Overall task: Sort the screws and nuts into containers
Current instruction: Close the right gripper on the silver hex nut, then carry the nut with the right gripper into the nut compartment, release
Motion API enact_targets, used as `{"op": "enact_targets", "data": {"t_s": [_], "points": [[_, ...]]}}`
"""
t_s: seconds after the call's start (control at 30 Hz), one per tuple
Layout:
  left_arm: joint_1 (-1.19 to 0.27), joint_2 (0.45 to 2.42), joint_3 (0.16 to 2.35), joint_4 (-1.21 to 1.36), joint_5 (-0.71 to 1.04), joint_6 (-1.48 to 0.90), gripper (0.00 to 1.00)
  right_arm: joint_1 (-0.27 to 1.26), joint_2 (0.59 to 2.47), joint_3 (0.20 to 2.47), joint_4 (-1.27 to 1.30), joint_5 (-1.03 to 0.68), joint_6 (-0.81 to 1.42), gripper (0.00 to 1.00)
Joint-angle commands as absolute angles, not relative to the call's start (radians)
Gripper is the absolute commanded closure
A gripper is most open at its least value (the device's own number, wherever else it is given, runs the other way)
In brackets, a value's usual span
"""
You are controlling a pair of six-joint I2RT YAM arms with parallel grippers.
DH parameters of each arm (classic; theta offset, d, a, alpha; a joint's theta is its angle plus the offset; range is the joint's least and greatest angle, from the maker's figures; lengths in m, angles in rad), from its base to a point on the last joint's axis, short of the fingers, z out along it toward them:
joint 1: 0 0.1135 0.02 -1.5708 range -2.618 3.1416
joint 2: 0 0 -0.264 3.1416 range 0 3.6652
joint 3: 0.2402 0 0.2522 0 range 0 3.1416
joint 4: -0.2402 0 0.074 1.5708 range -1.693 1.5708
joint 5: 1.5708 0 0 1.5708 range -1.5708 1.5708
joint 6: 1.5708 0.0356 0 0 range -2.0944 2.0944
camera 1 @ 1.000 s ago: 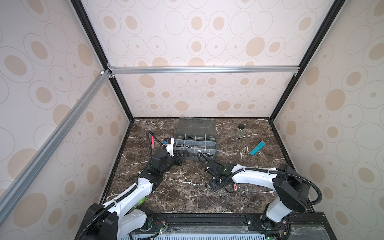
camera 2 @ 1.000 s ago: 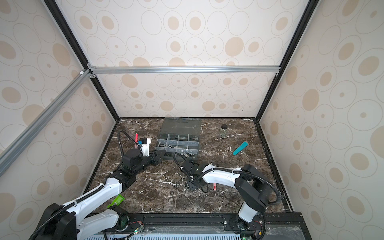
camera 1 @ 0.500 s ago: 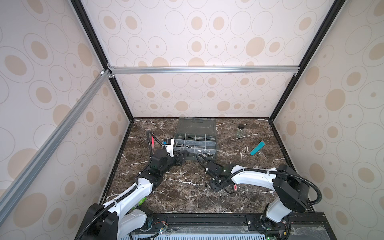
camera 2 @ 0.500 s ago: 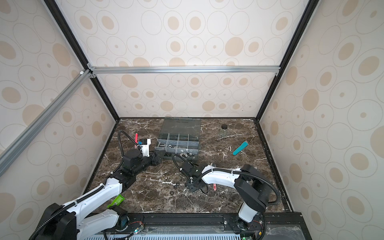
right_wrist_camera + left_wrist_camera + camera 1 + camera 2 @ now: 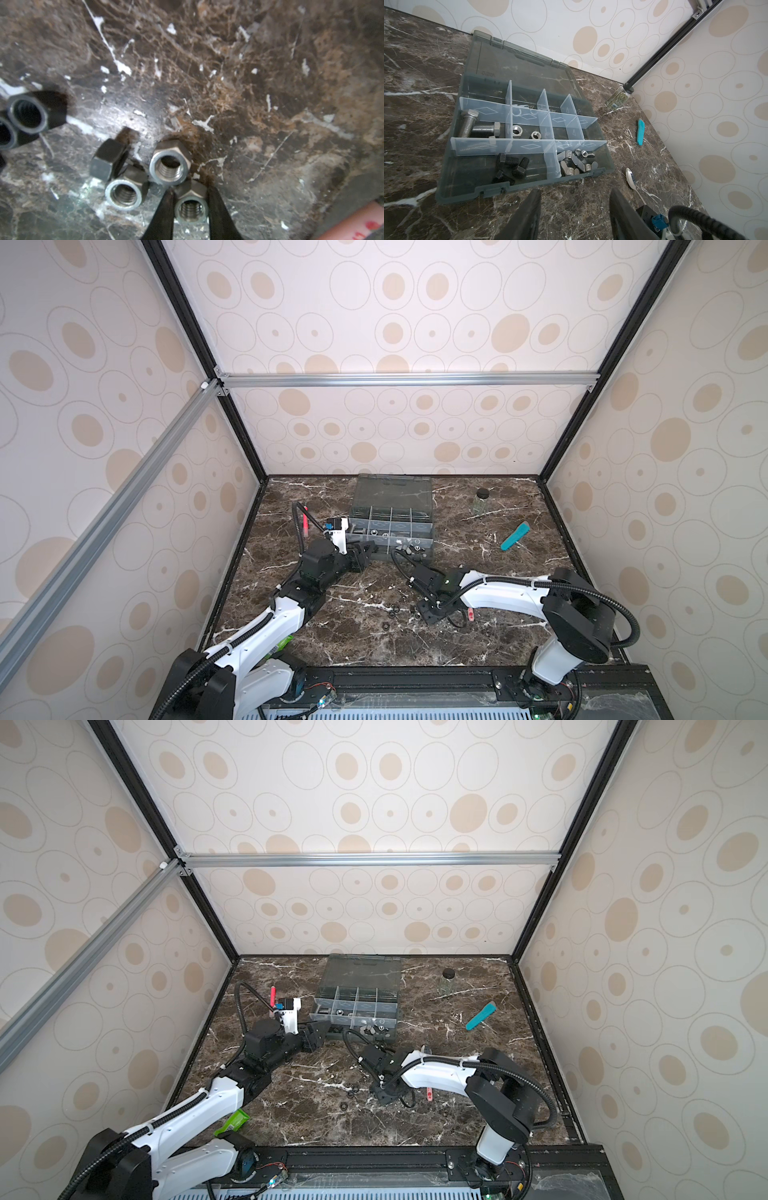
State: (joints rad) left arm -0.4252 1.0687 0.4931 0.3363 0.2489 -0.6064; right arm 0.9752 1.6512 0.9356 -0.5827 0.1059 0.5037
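In the right wrist view my right gripper (image 5: pixel 190 199) is shut on a silver nut (image 5: pixel 191 208) that lies flat on the marble. Two more silver nuts (image 5: pixel 169 164) sit just beyond it, with black nuts (image 5: pixel 29 114) farther off. In both top views that gripper (image 5: pixel 430 610) is low over the table's front middle. My left gripper (image 5: pixel 575 195) stands open and empty at the front edge of the grey organizer box (image 5: pixel 390 506). Its containers (image 5: pixel 452 182) hold silver screws (image 5: pixel 467 124), black screws (image 5: pixel 508 164), silver nuts (image 5: pixel 517 129) and wing nuts (image 5: pixel 575 162).
A small glass jar (image 5: pixel 481 499) stands at the back right, with a teal tool (image 5: pixel 515 536) in front of it. A spoon (image 5: pixel 631 178) lies right of the box; its pink handle (image 5: pixel 470 614) lies by my right gripper. A few loose black nuts (image 5: pixel 392 610) lie left of that gripper.
My right gripper's jaws have closed from partly open onto the silver nut. The left arm has not moved.
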Motion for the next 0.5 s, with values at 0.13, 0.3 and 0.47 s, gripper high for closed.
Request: {"op": "enact_targets", "data": {"t_s": [0.13,0.3,0.47], "points": [[-0.419,1.045,0.493,0.351,0.243,-0.617,0.47,0.983,1.608,0.999,-0.636,0.17,0.45,0.76],[-0.419,1.044,0.492,0.354,0.244,-0.617,0.46,0.966,1.607,1.094,-0.645,0.214,0.361,0.76],[-0.419,1.026,0.495,0.338,0.237,-0.611,0.47,0.901,1.662,1.247,-0.641,0.208,0.253,0.76]]}}
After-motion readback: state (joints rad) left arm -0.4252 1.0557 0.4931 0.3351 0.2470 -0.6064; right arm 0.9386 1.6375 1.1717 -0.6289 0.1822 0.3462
